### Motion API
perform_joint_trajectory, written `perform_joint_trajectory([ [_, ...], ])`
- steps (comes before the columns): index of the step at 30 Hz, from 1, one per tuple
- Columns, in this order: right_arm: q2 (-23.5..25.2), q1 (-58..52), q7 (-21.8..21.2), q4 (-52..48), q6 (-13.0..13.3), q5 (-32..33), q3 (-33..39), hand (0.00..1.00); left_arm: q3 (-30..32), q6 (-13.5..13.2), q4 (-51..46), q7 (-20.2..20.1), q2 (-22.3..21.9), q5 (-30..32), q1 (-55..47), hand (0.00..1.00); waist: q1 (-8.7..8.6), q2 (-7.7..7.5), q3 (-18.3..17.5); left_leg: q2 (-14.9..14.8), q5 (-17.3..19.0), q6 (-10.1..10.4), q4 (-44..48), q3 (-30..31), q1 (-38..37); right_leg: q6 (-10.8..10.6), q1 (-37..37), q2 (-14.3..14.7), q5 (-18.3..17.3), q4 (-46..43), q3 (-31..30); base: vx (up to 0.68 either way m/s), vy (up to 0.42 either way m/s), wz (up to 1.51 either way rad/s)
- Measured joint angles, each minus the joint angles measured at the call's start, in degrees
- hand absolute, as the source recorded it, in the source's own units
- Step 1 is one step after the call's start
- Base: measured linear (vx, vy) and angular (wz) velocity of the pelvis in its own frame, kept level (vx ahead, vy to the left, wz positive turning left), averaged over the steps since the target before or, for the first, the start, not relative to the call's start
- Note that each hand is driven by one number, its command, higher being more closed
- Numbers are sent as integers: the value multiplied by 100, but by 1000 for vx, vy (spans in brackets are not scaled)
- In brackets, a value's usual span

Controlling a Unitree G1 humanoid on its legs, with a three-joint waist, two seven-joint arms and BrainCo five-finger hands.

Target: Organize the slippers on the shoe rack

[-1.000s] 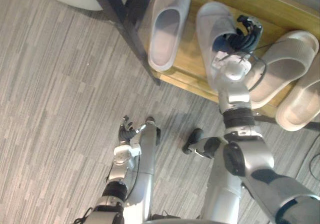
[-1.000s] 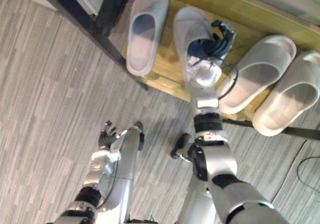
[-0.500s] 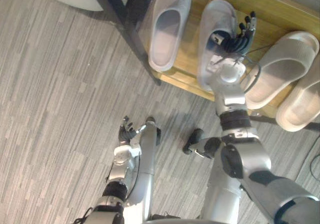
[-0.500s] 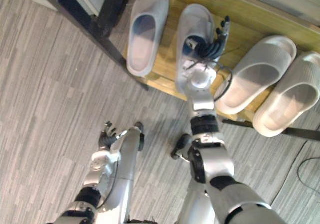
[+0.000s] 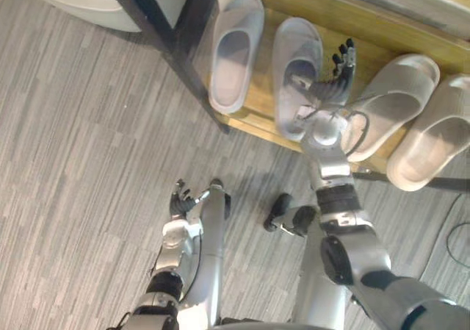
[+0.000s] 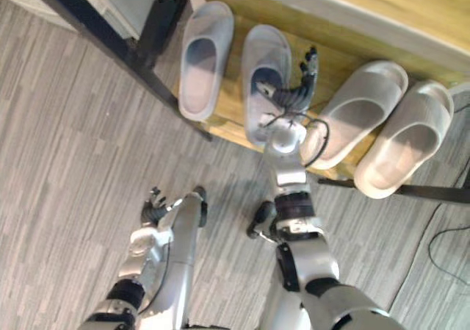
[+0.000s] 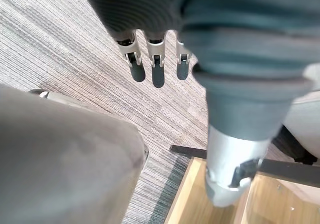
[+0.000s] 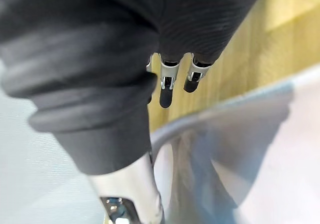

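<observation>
All 4 slippers sit on the wooden shoe rack (image 5: 263, 87). The lilac pair (image 5: 233, 54) lies straight at its left end. The beige pair (image 5: 396, 98) lies slanted, heels past the front edge, probably needing straightening. The right hand (image 5: 335, 76), fingers spread and empty, hovers beside the inner lilac slipper (image 5: 296, 65); whether they touch is unclear. The left hand (image 5: 182, 198) hangs relaxed.
</observation>
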State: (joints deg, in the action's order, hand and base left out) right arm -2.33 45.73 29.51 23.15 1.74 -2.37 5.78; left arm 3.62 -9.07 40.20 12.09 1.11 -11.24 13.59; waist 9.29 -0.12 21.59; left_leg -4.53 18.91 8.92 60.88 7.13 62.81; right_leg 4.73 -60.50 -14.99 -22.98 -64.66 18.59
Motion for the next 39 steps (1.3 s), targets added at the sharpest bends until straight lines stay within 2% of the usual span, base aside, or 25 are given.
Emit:
perform_joint_trajectory([
  [13,346,-693,-270,-266,154,36,-390,0,110,93,-13,-110,-5,0,-115,0,-45,-6,3,-21,1,-1,-86,-33,-185,-31,174,17,-16,92,0,0,2,0],
  [16,469,-770,-386,-293,261,294,-421,0,155,98,-13,-112,-8,1,-120,0,-61,-16,9,-31,1,-1,-92,-37,-198,-31,179,24,-16,94,-4,0,0,0],
  [20,540,-960,-543,-370,316,723,-579,0,223,102,-11,-112,34,2,-121,0,-64,-126,50,-56,-19,11,-220,-48,-315,-51,269,71,-5,197,-12,0,0,0],
  [28,686,-951,-828,-318,522,1303,-701,0,272,103,-1,-114,24,41,-122,0,-64,-129,52,-80,-34,27,-284,-50,-319,-79,272,97,14,253,-2,-2,0,-1],
  [32,688,-755,-856,-63,629,1843,-715,0,277,104,30,-110,28,46,-119,0,-63,-140,59,-75,-46,45,-352,-49,-390,-79,334,95,13,284,8,0,0,0],
  [39,651,-386,-826,241,685,2294,-684,0,279,104,54,-109,25,93,-118,0,-61,-146,62,-45,-118,91,-473,14,-423,-89,379,65,2,320,98,-4,-6,6],
])
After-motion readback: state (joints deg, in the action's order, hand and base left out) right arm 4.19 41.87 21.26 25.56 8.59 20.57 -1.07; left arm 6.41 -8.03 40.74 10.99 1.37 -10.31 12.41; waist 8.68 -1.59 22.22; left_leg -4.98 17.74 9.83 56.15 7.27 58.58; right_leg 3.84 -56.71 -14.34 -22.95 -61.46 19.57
